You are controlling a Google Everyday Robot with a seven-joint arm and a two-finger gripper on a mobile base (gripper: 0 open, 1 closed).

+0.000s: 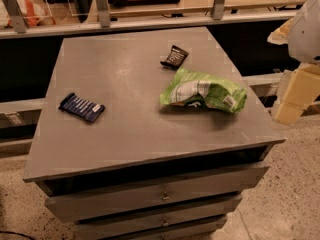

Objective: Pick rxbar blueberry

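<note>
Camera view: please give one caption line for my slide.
The rxbar blueberry lies left on the grey drawer cabinet, green chip bag and dark bar right; end effector beside its right edge.

The rxbar blueberry (81,107) is 1 small, flat, rectangular bar in a dark navy-blue wrapper crossed by pale lettering stripes. It lies flat on the grey cabinet top (125,89), near the left edge. Its long axis runs diagonally, left end farther back, right end nearer the front. The gripper (292,101) hangs beyond the top's right side, well apart from the bar.
</note>
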